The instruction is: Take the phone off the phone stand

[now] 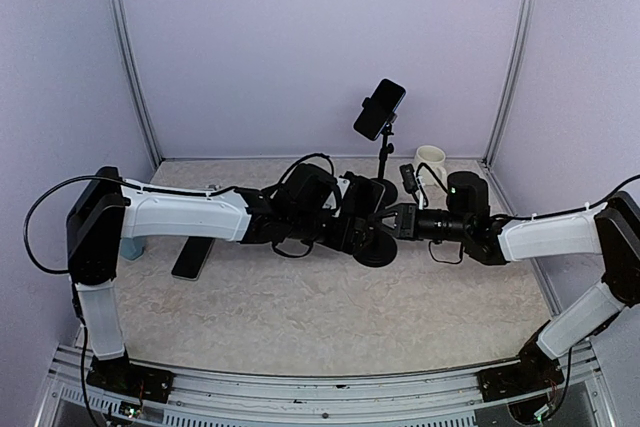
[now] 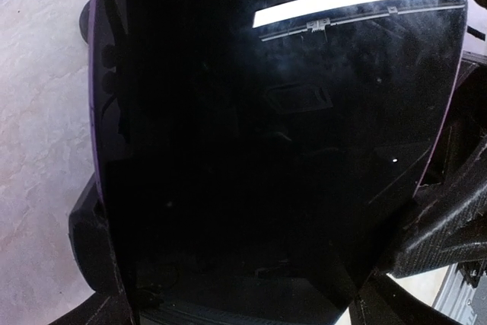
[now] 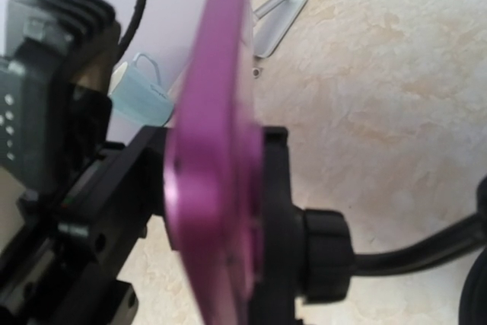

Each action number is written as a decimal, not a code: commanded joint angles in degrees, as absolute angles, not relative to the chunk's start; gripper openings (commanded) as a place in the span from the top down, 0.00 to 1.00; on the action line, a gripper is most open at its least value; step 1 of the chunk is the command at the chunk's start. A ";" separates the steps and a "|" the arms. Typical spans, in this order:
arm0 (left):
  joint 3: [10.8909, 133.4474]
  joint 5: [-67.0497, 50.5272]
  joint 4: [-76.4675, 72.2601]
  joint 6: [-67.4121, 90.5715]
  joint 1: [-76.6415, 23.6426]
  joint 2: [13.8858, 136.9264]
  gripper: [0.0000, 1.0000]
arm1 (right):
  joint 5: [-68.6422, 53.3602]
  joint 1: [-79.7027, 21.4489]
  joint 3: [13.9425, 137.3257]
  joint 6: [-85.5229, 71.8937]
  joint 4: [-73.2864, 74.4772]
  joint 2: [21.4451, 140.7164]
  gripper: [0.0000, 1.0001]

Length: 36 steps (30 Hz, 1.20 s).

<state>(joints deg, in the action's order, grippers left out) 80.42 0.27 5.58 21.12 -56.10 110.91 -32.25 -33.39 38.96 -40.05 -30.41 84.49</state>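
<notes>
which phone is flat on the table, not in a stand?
The dark phone far left; the back phone and the centre phone are mounted.

The phone (image 2: 243,157) sat in the phone stand (image 1: 378,247) at mid-table, my left claw (image 1: 350,215) at its left side, my right claw (image 1: 402,219) just to its right. Behind them stood a tripod (image 1: 384,152), a cup (image 1: 431,159) to its right; a handset (image 1: 192,257) lay flat far left.

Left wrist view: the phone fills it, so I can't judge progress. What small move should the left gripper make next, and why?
Probably close the left gripper onto the phone: its fingers flank the phone's edges, a firm grip is not evident, and the phone stand clamps its back.
</notes>
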 commanded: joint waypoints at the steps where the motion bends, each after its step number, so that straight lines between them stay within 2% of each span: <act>1: 81.99 2.41 5.33 20.25 -56.78 112.09 0.15 | -33.51 -34.44 41.26 -40.30 -37.88 84.29 1.00; 8: 79.39 4.06 2.72 20.83 -56.50 110.30 0.40 | -33.37 -34.45 39.90 -39.72 -36.84 83.23 1.00; 14: 77.31 4.36 2.16 22.85 -53.94 109.05 0.52 | -33.12 -34.37 38.58 -38.28 -34.94 81.95 1.00; 36: 74.10 1.71 2.28 23.55 -46.63 106.99 0.71 | -38.07 -32.60 35.81 -35.54 -33.43 79.18 1.00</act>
